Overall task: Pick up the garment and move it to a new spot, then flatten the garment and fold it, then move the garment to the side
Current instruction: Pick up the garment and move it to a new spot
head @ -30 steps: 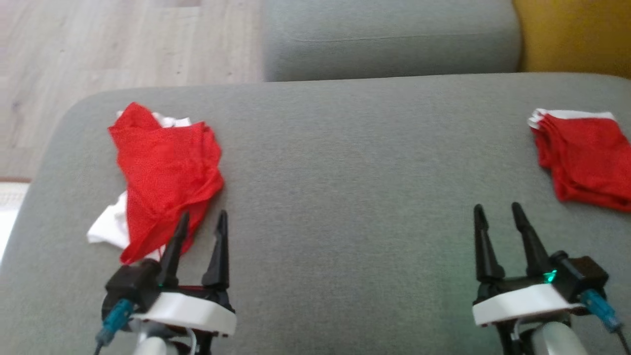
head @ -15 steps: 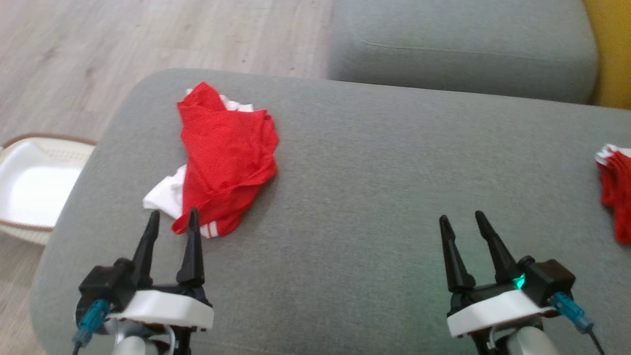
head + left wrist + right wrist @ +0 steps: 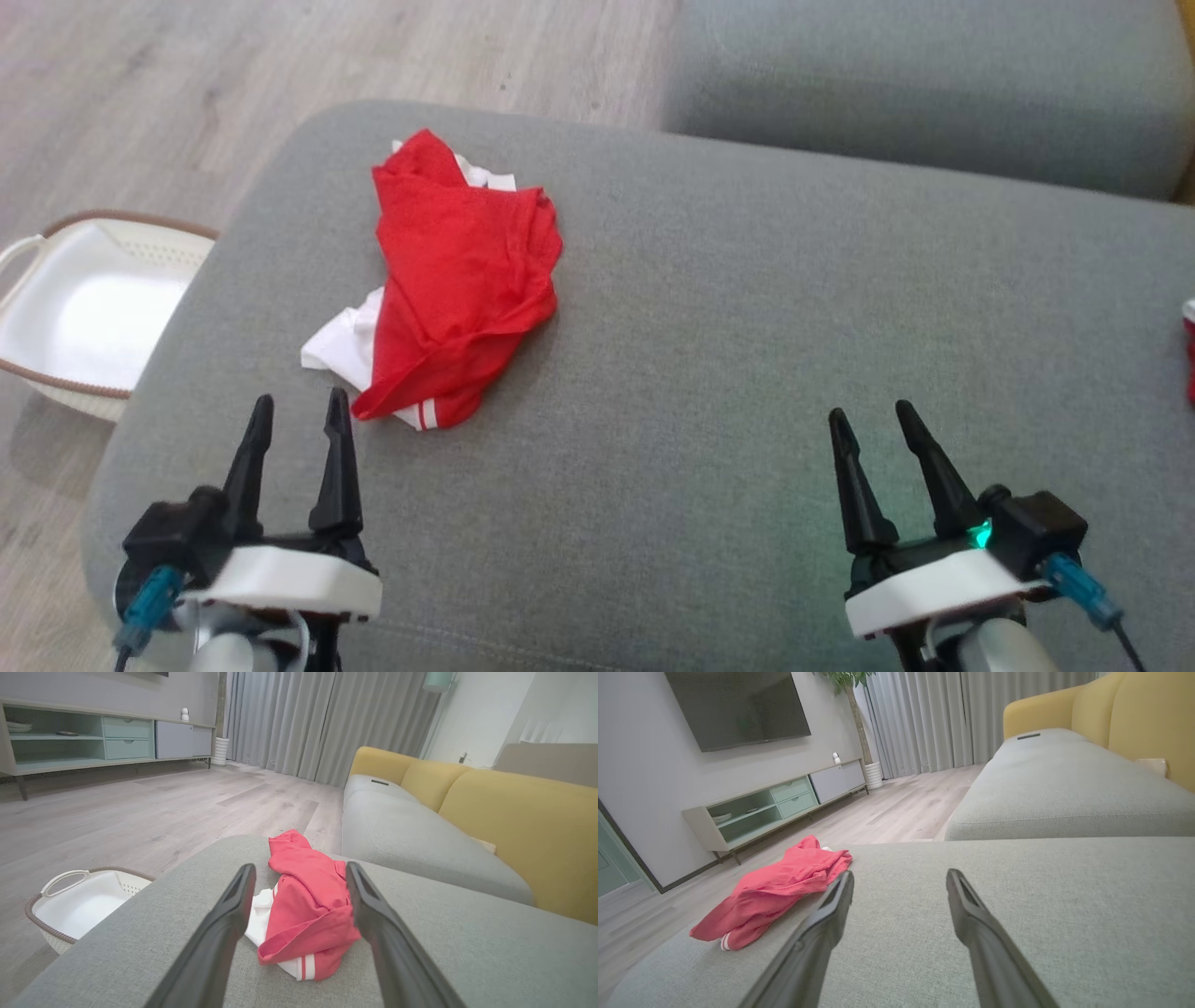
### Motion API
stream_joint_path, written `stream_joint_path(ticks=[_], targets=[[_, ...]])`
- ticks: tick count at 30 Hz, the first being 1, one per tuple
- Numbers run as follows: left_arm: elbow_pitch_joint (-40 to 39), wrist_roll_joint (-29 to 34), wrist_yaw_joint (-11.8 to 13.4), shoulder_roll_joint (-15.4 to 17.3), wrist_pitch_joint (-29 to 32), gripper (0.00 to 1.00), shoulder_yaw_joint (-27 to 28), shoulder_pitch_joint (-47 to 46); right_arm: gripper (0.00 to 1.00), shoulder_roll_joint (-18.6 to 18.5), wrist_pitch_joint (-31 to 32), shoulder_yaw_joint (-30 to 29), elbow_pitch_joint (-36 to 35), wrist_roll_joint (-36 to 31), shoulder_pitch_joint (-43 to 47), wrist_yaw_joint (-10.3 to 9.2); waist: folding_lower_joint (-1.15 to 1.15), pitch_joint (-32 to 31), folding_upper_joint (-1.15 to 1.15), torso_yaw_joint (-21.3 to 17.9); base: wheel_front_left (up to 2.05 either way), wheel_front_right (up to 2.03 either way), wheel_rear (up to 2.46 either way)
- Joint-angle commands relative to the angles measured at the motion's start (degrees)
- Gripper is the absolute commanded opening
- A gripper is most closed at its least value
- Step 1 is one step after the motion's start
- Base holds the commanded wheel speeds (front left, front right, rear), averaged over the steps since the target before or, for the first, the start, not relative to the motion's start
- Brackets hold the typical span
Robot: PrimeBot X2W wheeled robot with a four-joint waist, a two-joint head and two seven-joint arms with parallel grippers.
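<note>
Crumpled red-and-white garment (image 3: 462, 280) lay on grey ottoman (image 3: 709, 373), toward its left end. Left gripper (image 3: 297, 411) hovered just short of garment, jaws parted, holding nothing. Right gripper (image 3: 868, 420) well apart, jaws parted, holding nothing. White basket (image 3: 84, 308) on floor at left.

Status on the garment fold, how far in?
Done: nothing yet; the red-and-white garment lies crumpled on the grey cushion. In hand: left gripper open, just short of its near edge; right gripper open, empty. Left: pick up, move, flatten, fold, set aside.
</note>
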Motion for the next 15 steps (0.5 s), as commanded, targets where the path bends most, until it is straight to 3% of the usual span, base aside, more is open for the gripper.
stream_joint_path(ticks=[1,8,15], targets=[[-1.4,1.3,-0.7,0.2,-0.4,1.0,2.7,-3.4,1.0,-0.2,-0.6,0.9,-1.8,0.1,-2.7,-0.05,0.0,1.8,0.0,-0.8,0.0,0.0,0.0],[2.9,4.2,-3.6,1.7,-0.4,1.0,5.0,-9.3,1.0,-0.2,-0.6,-1.0,-2.9,-1.6,-5.5,-0.05,0.0,7.1,0.0,-2.8,0.0,0.0,0.0],[17.2,4.5,-6.1,9.8,3.0,1.0,1.2,-25.5,1.0,-0.2,-0.6,-4.6,-4.2,-4.2,-8.8,-0.05,0.0,13.7,0.0,-5.1,0.0,0.0,0.0]])
